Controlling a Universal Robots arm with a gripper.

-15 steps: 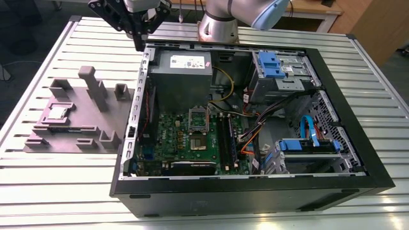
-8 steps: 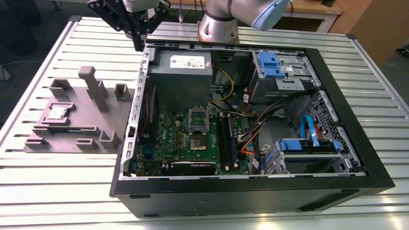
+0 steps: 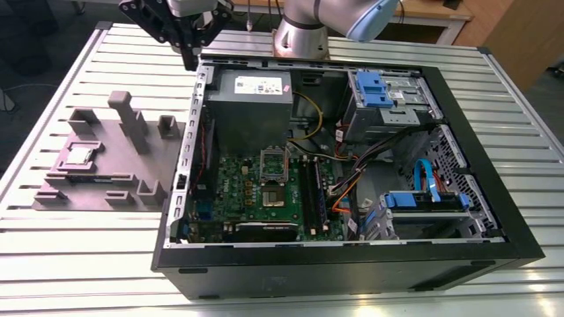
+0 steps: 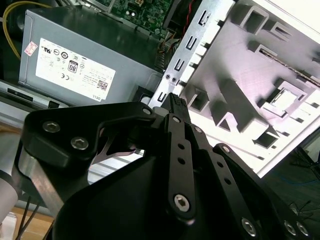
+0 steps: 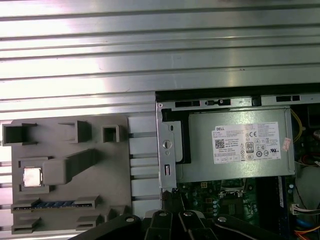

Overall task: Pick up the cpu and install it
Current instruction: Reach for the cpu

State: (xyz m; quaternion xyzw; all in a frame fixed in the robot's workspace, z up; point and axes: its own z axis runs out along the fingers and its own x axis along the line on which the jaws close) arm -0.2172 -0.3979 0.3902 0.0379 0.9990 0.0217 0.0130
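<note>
The cpu (image 3: 81,155) is a small silvery square with a tan rim, lying flat in a recess of the grey holder block (image 3: 115,188) on the exterior view's left. It also appears in both wrist views, cpu (image 5: 32,176) and cpu (image 4: 285,100). My black gripper (image 3: 189,64) hangs shut and holds nothing, above the far left corner of the open computer case (image 3: 458,119), well away from the cpu. Its fingertips (image 4: 175,102) point down beside the case wall. On the green motherboard the dark socket (image 3: 274,195) lies uncovered.
A grey power supply (image 3: 251,99) fills the case's far left corner, just beside the gripper (image 5: 175,196). Black memory sticks (image 3: 313,191), cables and blue drive bays (image 3: 379,89) crowd the case's right. The holder block has upright posts (image 3: 123,112). Everything stands on a ribbed metal table (image 3: 79,257).
</note>
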